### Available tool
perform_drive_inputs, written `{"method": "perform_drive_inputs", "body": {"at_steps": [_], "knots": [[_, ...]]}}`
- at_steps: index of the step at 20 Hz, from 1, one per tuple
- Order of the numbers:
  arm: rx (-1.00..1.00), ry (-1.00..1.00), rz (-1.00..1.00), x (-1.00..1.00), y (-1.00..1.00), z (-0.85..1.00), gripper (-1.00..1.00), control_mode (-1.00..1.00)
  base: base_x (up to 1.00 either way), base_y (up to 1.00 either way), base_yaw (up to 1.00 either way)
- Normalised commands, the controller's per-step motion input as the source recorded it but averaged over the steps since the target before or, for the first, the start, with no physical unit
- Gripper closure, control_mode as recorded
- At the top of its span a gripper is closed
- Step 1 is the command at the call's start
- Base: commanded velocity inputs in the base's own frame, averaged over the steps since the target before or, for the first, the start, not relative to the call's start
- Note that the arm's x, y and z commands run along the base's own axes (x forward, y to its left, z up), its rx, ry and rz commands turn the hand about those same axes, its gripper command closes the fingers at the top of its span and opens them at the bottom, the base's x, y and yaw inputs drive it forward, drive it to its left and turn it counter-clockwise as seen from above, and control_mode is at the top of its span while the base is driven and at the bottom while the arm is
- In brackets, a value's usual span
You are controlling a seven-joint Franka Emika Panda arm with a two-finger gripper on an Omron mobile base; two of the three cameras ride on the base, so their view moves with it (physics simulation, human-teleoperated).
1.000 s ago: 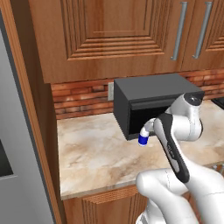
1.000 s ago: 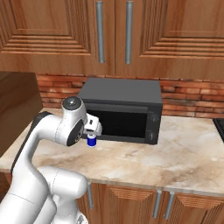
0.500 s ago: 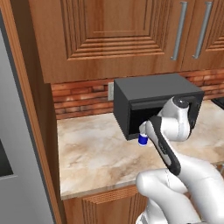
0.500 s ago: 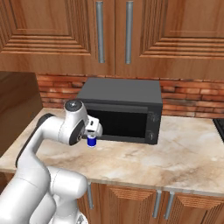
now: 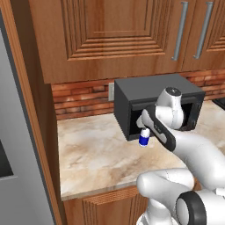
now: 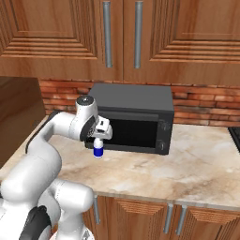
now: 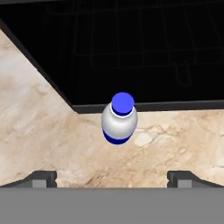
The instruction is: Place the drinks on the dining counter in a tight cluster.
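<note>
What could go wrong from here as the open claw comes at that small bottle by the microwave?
The white-and-blue bottle stands close against the microwave front, so a finger of the open claw may strike the oven. The bottle is small and upright on the counter; an off-centre approach might tip it.

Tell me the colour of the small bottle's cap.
Blue, on the small bottle; clearest in the hand view.

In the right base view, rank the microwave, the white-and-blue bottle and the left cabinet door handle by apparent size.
1. microwave
2. left cabinet door handle
3. white-and-blue bottle, clearly the smallest
</note>
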Motion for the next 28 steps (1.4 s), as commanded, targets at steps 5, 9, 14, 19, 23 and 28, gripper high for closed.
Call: {"method": "perform_drive_inputs", "body": {"at_steps": [5, 9, 14, 19, 23, 28], "knots": [[0.0, 0.09, 0.0, 0.05, 0.0, 0.0, -1.0, -1.0, 0.0, 0.0, 0.0], [0.0, 0.06, 0.0, 0.17, 0.0, -0.1, -1.0, -1.0, 0.0, 0.0, 0.0], [0.0, 0.0, 0.0, 0.22, 0.0, -0.2, -1.0, -1.0, 0.0, 0.0, 0.0], [0.0, 0.0, 0.0, 0.14, 0.0, -0.11, -1.0, -1.0, 0.0, 0.0, 0.0], [0.0, 0.0, 0.0, 0.15, -0.01, -0.24, -1.0, -1.0, 0.0, 0.0, 0.0], [0.0, 0.0, 0.0, 0.06, 0.0, -0.23, -1.0, -1.0, 0.0, 0.0, 0.0]]}}
